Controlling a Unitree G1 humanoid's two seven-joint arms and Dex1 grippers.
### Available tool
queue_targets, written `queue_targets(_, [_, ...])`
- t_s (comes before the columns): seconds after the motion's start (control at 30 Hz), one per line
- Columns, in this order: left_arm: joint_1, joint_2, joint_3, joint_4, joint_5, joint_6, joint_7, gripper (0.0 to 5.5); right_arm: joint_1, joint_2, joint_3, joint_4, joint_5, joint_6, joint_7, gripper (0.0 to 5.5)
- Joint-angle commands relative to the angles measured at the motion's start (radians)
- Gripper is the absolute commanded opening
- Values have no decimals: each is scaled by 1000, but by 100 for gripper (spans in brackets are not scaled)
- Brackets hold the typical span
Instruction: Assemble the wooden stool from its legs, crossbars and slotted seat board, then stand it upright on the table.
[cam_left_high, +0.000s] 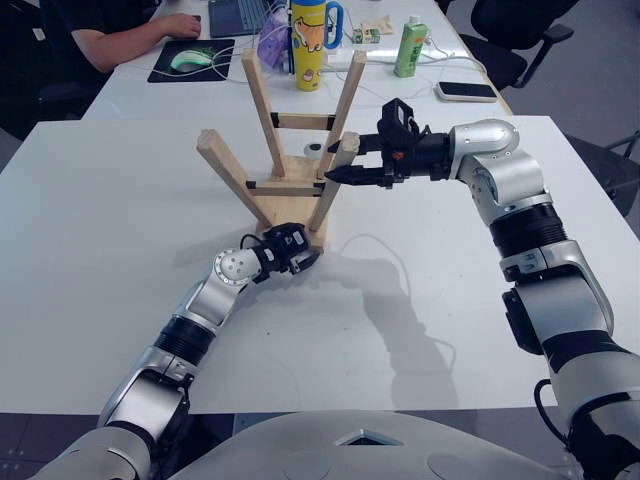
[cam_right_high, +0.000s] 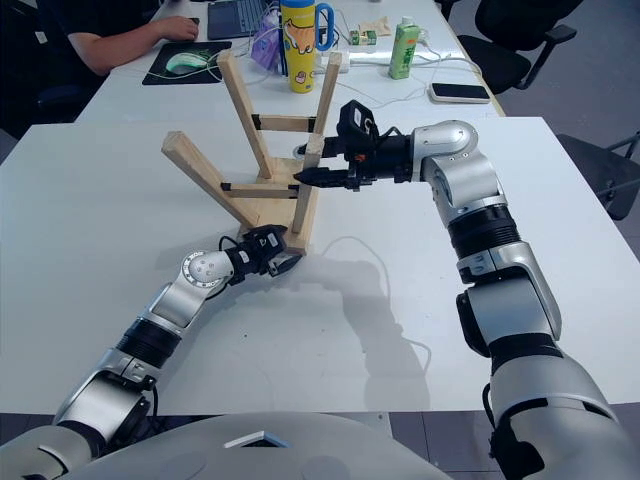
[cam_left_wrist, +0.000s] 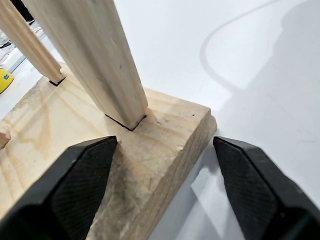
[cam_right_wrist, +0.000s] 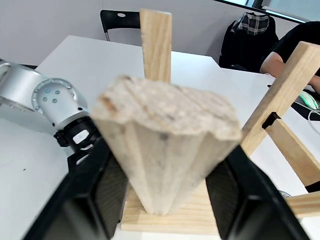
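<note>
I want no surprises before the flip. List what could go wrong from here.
1. The left claw is open around the seat board corner, not clamping, so the upside-down stool may slide or tip.
2. The right claw grips a single leg near its end; levering there might loosen it from its slot.

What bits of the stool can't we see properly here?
Seat board's lower face: both eye views, turned toward the table.
Legs: left wrist view, tops cut off at the edge.
Leg in right claw: right wrist view, blurred end hides its slot.
</note>
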Motion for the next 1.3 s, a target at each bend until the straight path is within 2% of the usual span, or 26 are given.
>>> queue_targets(0.03, [88, -24, -94, 89, 23, 61, -86, 357, 124, 60, 124, 102, -190, 1, -64, 205])
queue_targets(0.27, [96, -34, -40, 104, 6, 81, -29, 357, 133, 69, 84, 133, -157, 13, -78, 205])
queue_targets(0.4, [111, -42, 56, 117, -38, 122, 43, 357, 128, 72, 70, 157, -160, 7, -92, 205])
queue_targets(0.57, [154, -71, 149, 62, -166, 172, 21, 357, 131, 68, 75, 167, -168, 5, -91, 205])
queue_targets(0.67, [194, -68, 195, -39, -245, 104, -16, 357, 132, 66, 78, 177, -174, -2, -92, 205])
queue_targets(0.8, [224, -25, 237, -80, -211, -45, 36, 357, 133, 61, 79, 187, -180, -12, -97, 205])
queue_targets(0.97, [204, -74, 290, -82, -256, -156, 76, 357, 132, 63, 86, 198, -183, -19, -89, 205])
queue_targets(1.3, [82, -127, 278, 129, -176, -107, 198, 357, 113, 64, 98, 174, -171, 2, -45, 205])
